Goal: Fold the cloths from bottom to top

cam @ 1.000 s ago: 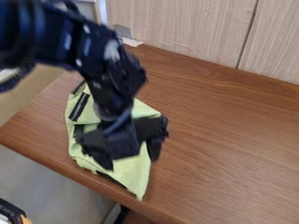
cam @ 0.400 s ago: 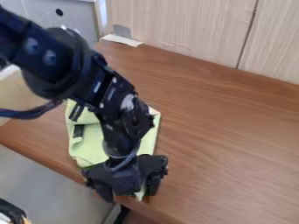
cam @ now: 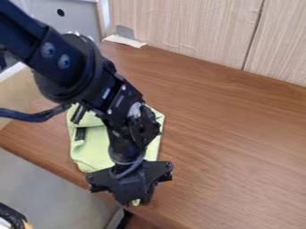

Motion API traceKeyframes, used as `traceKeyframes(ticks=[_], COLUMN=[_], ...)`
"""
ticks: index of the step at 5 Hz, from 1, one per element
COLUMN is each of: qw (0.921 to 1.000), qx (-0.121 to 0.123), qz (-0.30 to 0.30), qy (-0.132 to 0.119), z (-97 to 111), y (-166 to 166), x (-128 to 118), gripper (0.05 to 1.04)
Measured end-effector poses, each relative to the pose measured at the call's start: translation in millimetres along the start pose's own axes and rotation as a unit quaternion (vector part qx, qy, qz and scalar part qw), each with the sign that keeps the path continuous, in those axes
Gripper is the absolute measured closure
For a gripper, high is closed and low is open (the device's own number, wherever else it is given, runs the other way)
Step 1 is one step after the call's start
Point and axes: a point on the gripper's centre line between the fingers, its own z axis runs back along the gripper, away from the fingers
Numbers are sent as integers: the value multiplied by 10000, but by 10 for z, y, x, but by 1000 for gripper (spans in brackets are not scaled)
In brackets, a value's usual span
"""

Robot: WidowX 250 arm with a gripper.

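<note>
1. I'm pinching the bottom tip of the green cloth (cam: 92, 154) with my gripper (cam: 136, 201), right by the table's (cam: 230, 134) near edge.
2. The cloth is lying on the wood at view left, partly under my arm (cam: 74, 67).

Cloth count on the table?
1: the light green cloth, near the table's lower-left edge, partly covered by the arm and gripper. Another underneath could be hidden.
</note>
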Motion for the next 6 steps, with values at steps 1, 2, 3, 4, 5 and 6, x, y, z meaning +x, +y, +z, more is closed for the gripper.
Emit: traceKeyframes(ticks=[1,2,3,4,5,6], qw=[10000,10000,9997,9989,9968,9940], qx=[-24,17,147,273,442,505], qz=[-14,-27,-17,175,464,827], qy=[-19,-83,168,336,477,503], z=[0,14,229,426,629,761], y=[-6,3,48,72,103,71], x=[8,28,-53,-209,-499,-804], gripper=[916,1008,1014,1014,1014,1014])
